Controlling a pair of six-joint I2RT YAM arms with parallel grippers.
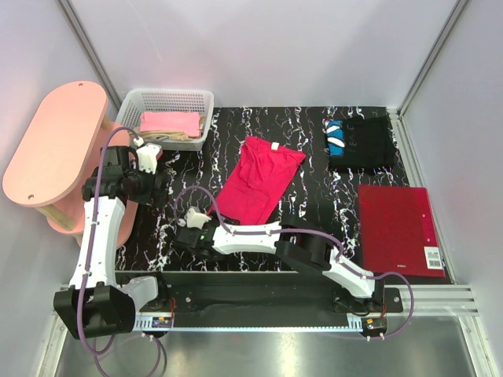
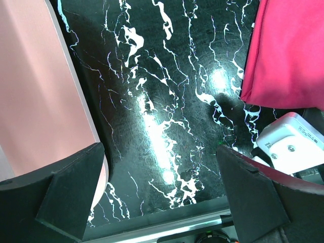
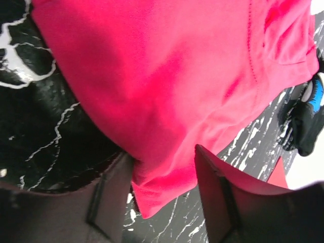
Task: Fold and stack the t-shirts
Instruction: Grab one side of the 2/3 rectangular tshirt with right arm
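Crimson t-shirt (image 3: 192, 76), hem corner at seven o'clock.
My right gripper (image 3: 162, 154) straddles it, jaws apart (no pinch yet), for folding; left gripper (image 2: 159, 149) waits spread.

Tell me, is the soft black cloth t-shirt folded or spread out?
Folded: the black t-shirt lies as a compact rectangle, with no sleeves sticking out.

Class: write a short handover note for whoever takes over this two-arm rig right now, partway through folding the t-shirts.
Left gripper: open, empty, over the table.
Right gripper: jaws straddle the red t-shirt at its near corner; grip unconfirmed.
Black t-shirt lies far right. Pink t-shirt and beige t-shirt sit in the basket.
Done: the black and pink ones look folded.
To do: fold red, stack all.
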